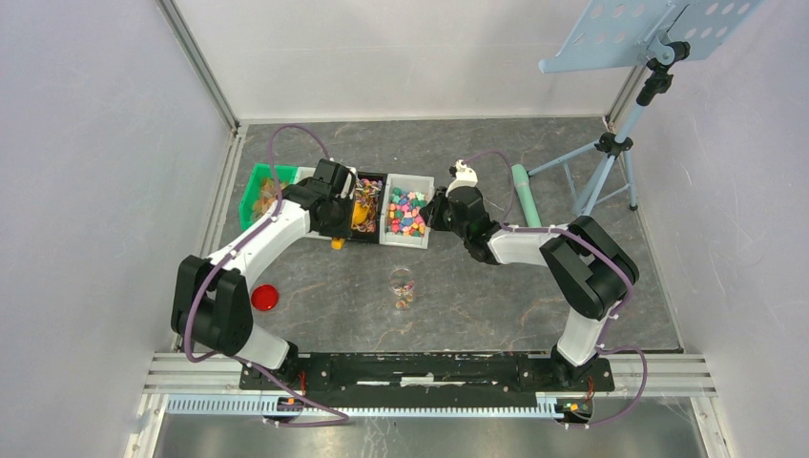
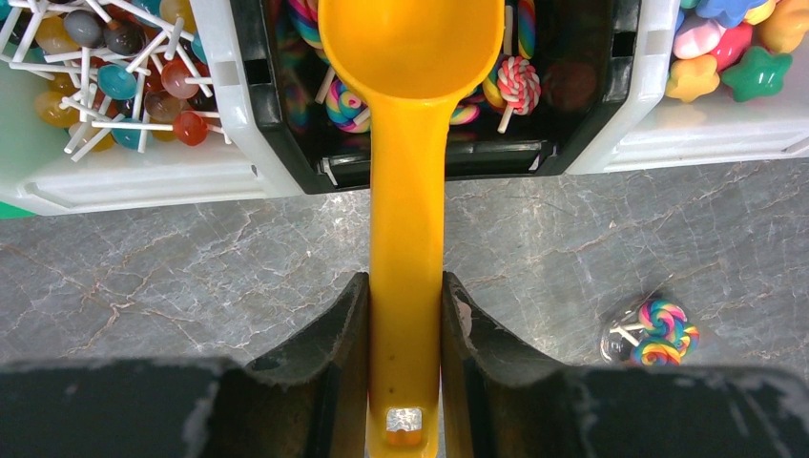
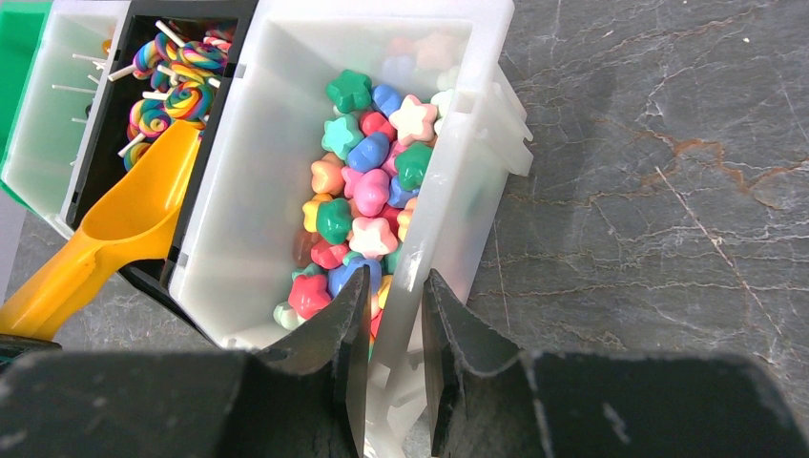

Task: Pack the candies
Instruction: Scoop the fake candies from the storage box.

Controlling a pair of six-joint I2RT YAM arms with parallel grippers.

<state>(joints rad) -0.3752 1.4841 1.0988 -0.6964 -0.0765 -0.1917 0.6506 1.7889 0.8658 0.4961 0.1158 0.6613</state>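
The candies are small star-shaped sweets in pink, green, blue, red and yellow, heaped in a white bin. My right gripper is shut on that bin's right wall, one finger inside among the sweets and one outside. My left gripper is shut on the handle of an orange scoop. The scoop's empty bowl hangs over the black bin of swirl lollipops. In the top view the left gripper sits at the black bin and the right gripper at the white bin's edge.
A clear jar holding a few swirl lollipops stands on the table in front of the bins. A red round lid lies near the left arm. A white bin of ball lollipops and a green bin sit further left. A stand rises at back right.
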